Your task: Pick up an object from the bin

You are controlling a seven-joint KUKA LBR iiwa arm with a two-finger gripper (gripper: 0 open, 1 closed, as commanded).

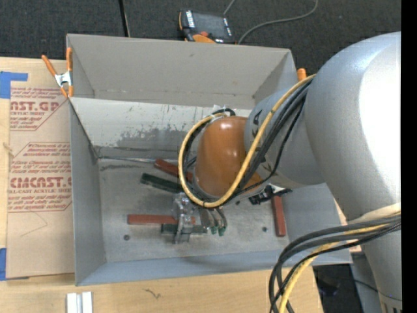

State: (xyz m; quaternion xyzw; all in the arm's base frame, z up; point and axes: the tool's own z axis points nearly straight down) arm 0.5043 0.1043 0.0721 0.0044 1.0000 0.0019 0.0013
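My gripper (182,225) is low over the bin floor, front of centre, under the orange wrist cover. It stands at the right end of a flat red-brown bar (146,220) that lies left to right on the floor. Whether the bar is inside the gripper is hidden by the gripper's own body. Just behind the gripper lies a dark green tool handle (158,182), and behind that a red handle (167,167), both running under the wrist cover.
A second red-brown bar (279,216) lies lengthwise at the right of the floor, with a small black and white piece (262,196) beside its far end. The arm and its cables cover the right side of the bin.
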